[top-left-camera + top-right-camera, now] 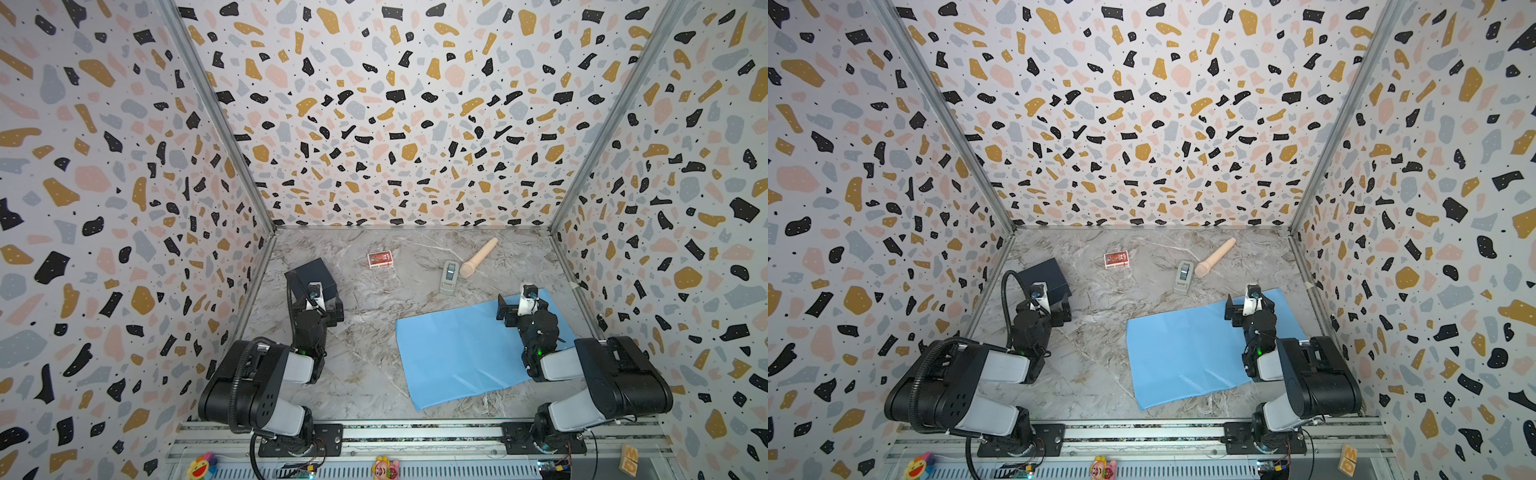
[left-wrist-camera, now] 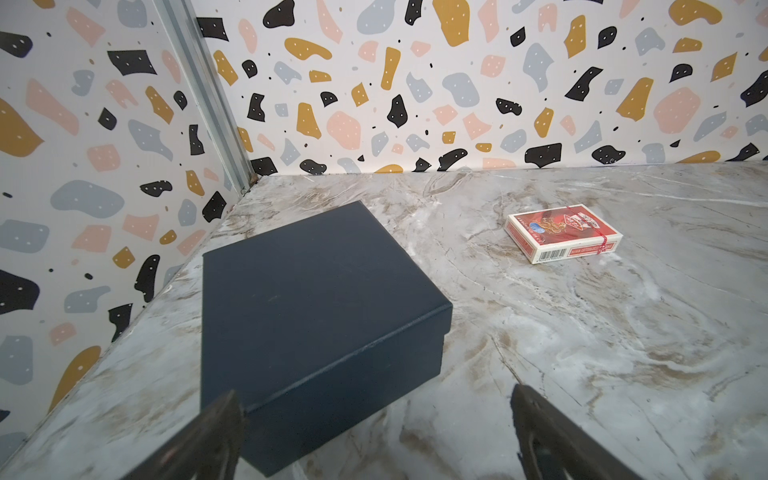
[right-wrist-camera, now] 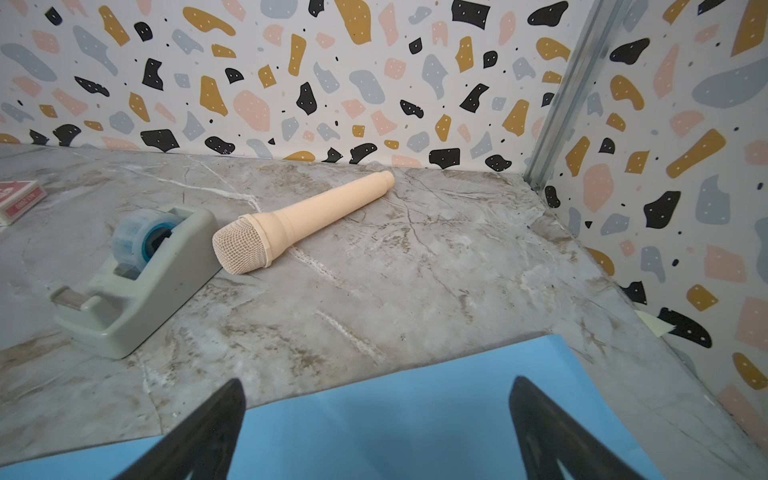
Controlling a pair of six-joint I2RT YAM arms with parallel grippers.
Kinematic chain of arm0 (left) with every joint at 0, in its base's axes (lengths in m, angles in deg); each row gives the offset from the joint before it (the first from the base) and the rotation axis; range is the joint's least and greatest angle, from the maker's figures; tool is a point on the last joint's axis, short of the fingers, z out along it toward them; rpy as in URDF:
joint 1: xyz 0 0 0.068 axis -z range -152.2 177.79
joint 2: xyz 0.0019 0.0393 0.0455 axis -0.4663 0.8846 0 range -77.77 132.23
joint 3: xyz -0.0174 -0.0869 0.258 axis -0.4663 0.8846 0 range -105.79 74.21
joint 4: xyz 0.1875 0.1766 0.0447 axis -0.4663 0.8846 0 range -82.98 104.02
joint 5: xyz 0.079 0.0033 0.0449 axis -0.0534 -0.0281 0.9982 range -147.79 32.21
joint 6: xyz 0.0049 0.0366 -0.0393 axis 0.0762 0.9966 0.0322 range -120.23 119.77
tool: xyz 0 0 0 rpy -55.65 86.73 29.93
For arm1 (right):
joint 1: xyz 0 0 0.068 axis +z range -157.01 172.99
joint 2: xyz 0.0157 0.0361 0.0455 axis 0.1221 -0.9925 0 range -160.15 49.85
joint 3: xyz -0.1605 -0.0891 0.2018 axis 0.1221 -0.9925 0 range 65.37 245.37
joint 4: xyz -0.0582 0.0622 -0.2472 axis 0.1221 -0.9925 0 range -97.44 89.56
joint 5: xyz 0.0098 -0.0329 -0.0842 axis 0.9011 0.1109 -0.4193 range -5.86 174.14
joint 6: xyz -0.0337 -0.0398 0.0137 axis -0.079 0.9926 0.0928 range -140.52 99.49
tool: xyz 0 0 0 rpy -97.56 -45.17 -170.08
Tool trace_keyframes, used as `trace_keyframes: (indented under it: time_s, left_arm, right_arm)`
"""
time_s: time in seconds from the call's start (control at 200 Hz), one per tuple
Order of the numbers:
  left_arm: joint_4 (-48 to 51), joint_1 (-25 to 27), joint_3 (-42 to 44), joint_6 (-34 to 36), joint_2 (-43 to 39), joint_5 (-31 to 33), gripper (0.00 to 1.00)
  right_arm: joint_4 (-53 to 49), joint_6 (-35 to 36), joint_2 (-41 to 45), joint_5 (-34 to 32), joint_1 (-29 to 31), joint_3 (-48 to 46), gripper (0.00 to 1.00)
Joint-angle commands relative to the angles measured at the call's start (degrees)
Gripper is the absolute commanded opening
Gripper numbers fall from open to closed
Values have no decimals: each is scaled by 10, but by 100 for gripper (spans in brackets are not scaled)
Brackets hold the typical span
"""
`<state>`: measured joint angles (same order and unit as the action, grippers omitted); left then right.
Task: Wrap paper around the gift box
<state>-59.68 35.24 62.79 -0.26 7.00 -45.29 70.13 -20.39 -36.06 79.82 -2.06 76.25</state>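
Note:
The dark navy gift box [image 1: 311, 272] [image 1: 1045, 272] [image 2: 316, 316] sits closed on the marbled tabletop at the back left, close to the left wall. My left gripper [image 1: 318, 309] [image 1: 1042, 311] [image 2: 376, 399] hovers open just in front of the box's near corner, holding nothing. The light blue paper [image 1: 461, 353] [image 1: 1187, 353] [image 3: 415, 419] lies flat at the right front. Over its far right corner my right gripper [image 1: 521, 308] [image 1: 1250, 309] [image 3: 376, 395] stands open and empty.
A red card pack [image 1: 380, 259] [image 2: 563, 232] lies at the back, to the right of the box. A grey tape dispenser [image 1: 449, 277] [image 3: 137, 282] and a beige microphone [image 1: 478, 257] [image 3: 307, 220] lie beyond the paper. Patterned walls enclose three sides.

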Motion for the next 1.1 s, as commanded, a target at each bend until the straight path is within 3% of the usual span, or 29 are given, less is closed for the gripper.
trace_keyframes:
  time_s: [0.0,0.38,0.466,0.556,0.651,0.701,0.796,0.866,0.936,1.096]
  left_arm:
    - [-33,-3,-11,-4,-4,0,99]
    - [-32,-2,-10,-8,-10,3,100]
    - [16,-1,-22,-21,-43,17,99]
    - [212,-1,-88,-60,-127,68,100]
    - [345,-2,-143,-194,-185,129,99]
    - [395,-2,-166,-245,-204,87,96]
    - [420,7,-176,-328,-211,-74,89]
    - [431,54,-168,-371,-211,-146,86]
    - [473,140,-169,-371,-208,-153,86]
    - [478,319,-182,-408,-145,-186,84]
  right_arm:
    - [6,3,6,-3,0,11,99]
    - [8,5,9,-3,1,8,99]
    - [10,4,38,-94,29,-1,99]
    - [-135,-2,131,-124,46,31,99]
    - [-298,-138,215,-108,34,83,100]
    - [-360,-205,239,-83,30,102,97]
    - [-513,-280,262,20,37,160,91]
    - [-584,-309,263,110,65,180,88]
    - [-660,-315,258,176,101,199,84]
    - [-813,-302,233,243,146,207,79]
